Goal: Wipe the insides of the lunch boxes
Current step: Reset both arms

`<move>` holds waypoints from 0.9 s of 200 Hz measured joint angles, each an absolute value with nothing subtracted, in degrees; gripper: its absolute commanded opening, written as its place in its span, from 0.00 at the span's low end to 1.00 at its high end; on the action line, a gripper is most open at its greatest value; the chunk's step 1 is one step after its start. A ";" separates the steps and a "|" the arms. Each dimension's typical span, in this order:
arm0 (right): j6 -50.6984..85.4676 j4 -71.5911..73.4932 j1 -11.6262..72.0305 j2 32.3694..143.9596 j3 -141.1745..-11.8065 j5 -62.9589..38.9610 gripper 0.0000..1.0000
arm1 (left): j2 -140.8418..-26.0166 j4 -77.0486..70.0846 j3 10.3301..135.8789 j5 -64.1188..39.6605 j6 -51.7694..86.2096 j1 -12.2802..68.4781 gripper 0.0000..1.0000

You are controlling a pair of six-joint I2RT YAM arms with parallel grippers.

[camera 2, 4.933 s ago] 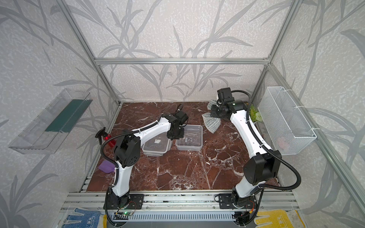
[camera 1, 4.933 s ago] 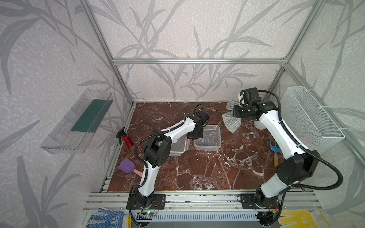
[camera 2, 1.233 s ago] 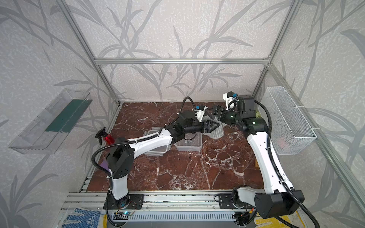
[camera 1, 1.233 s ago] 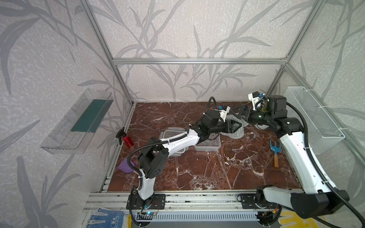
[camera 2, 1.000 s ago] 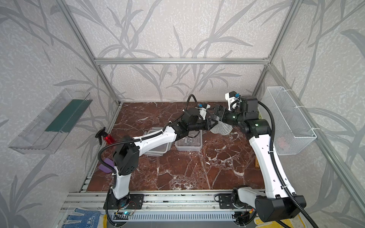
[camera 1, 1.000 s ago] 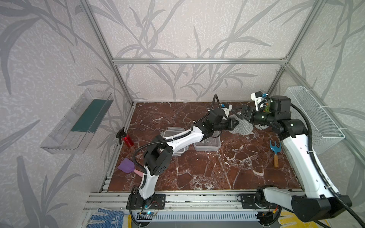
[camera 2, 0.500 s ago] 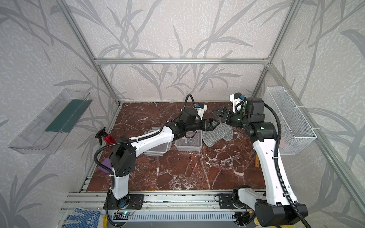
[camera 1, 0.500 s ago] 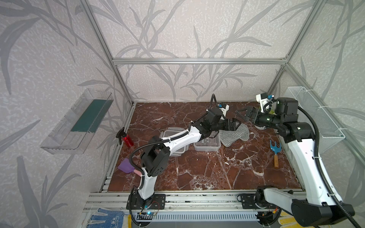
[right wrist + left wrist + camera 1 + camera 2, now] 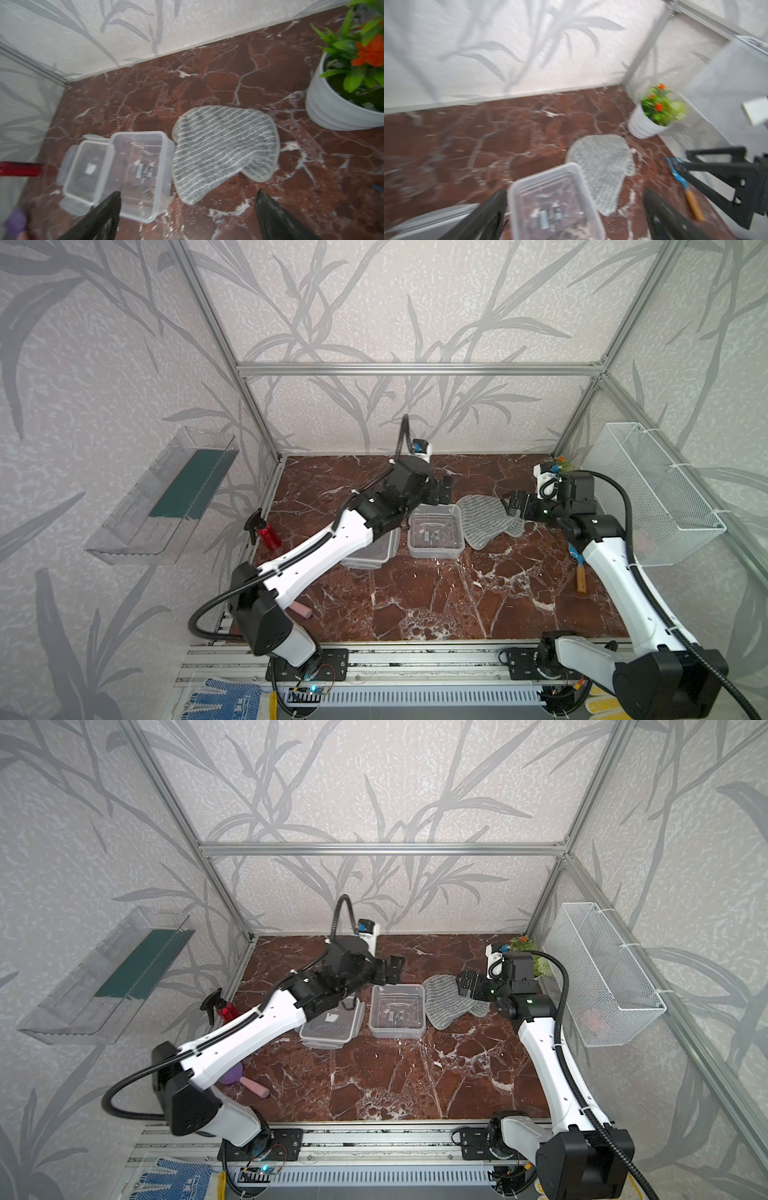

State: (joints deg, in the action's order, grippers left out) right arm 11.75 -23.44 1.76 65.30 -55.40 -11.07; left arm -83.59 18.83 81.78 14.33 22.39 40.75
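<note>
On the marble floor (image 9: 415, 593), both top views show the lunch boxes (image 9: 436, 531) side by side, striped cloth (image 9: 486, 520) just beside them, left gripper (image 9: 441, 491) and right gripper (image 9: 513, 506) both spread wide, empty. Left wrist view: one box plainly, wooden-handled tool (image 9: 691, 199). Right wrist view: both boxes, red spray bottle (image 9: 20, 169).

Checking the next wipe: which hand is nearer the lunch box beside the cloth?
Left: left hand hovers at the far edge of the lunch box; right hand lies beyond the cloth.
</note>
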 measured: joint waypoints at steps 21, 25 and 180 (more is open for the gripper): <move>7.09 -12.60 1.76 64.93 -44.77 -5.72 0.99 | -73.89 19.35 71.22 21.74 21.50 29.30 0.99; 6.46 -11.03 1.76 65.01 -43.33 -5.19 0.99 | -72.49 18.96 69.01 22.92 21.37 27.27 0.99; -0.34 37.98 1.76 77.91 -20.73 -3.46 0.99 | -71.20 -23.70 21.37 27.05 11.16 0.21 0.99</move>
